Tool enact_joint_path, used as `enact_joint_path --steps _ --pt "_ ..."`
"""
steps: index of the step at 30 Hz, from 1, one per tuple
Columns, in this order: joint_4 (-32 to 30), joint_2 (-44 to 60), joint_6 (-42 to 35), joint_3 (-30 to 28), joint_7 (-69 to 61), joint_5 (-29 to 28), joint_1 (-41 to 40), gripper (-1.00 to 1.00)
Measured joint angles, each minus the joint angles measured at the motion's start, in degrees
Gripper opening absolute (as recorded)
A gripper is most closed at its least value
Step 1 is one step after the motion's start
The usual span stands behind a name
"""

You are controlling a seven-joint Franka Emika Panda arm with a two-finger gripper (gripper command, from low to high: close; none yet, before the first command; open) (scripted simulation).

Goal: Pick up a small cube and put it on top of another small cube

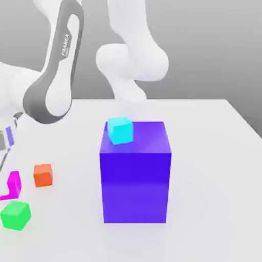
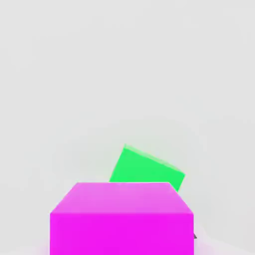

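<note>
The small magenta cube (image 1: pixel 13 184) sits at the far edge of the exterior view's left, partly cut off by the frame. My gripper (image 1: pixel 9 171) comes down onto it from the grey hand above and is shut on it. In the hand view the magenta cube (image 2: pixel 122 219) looms close, with a small green cube (image 2: pixel 147 169) on the table just beyond it. That green cube (image 1: pixel 15 215) lies on the white table a little in front of the magenta one in the exterior view.
A big blue-violet block (image 1: pixel 135 179) stands mid-table with a cyan cube (image 1: pixel 120 130) on the left part of its top. An orange cube (image 1: pixel 43 175) rests to the right of the magenta cube. The white arm (image 1: pixel 56 77) arches over the back left.
</note>
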Motion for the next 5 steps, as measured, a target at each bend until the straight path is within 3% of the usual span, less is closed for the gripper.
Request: enact_joint_path --steps 1,5 --pt "0.08 1.89 1.78 0.48 -0.43 0.67 -0.42 1.00" --pt "0.08 1.89 1.78 0.48 -0.43 0.67 -0.42 1.00"
